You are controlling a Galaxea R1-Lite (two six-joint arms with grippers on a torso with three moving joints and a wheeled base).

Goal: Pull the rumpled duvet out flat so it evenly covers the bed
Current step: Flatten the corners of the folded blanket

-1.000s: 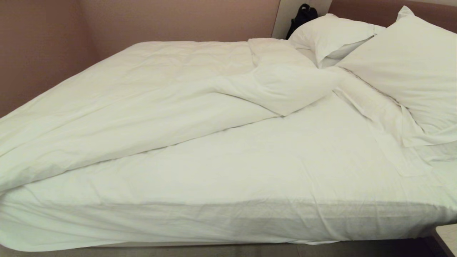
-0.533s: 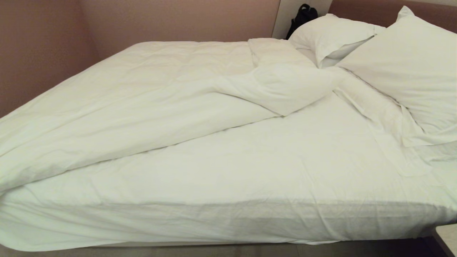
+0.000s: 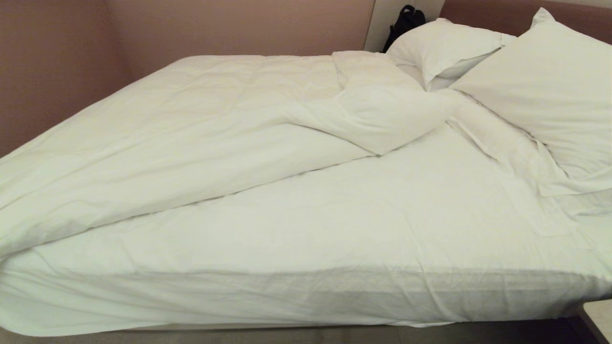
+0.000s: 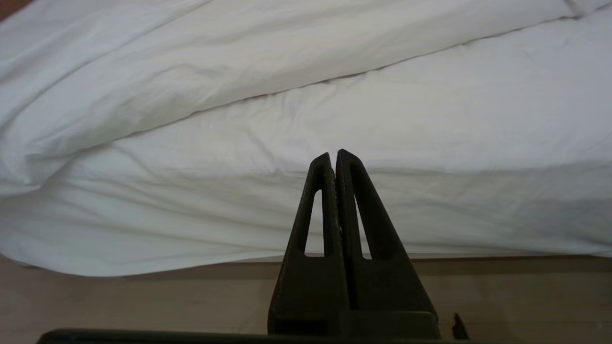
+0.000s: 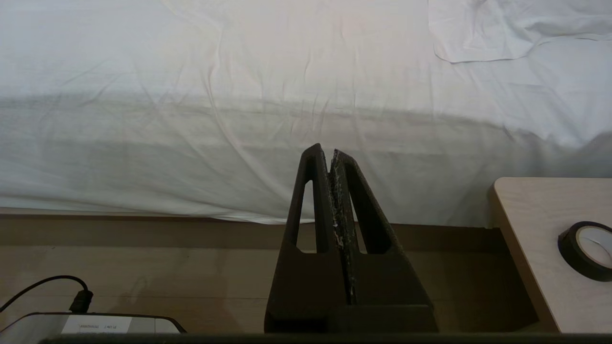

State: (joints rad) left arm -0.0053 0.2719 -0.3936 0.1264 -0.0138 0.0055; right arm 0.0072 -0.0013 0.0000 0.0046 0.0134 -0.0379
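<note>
Duvet [image 3: 191, 138] unmoved (rumpled), bed [image 3: 334, 229] half bare

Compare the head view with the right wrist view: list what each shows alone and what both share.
Only the head view shows the rumpled duvet bunched toward the far side, two pillows at the headboard, and a black bag in the corner.

Only the right wrist view shows the right gripper, shut and off the bed, a roll of black tape on the side table, and a cabled device on the floor.

Both show the bare sheet over the bed's near edge.
</note>
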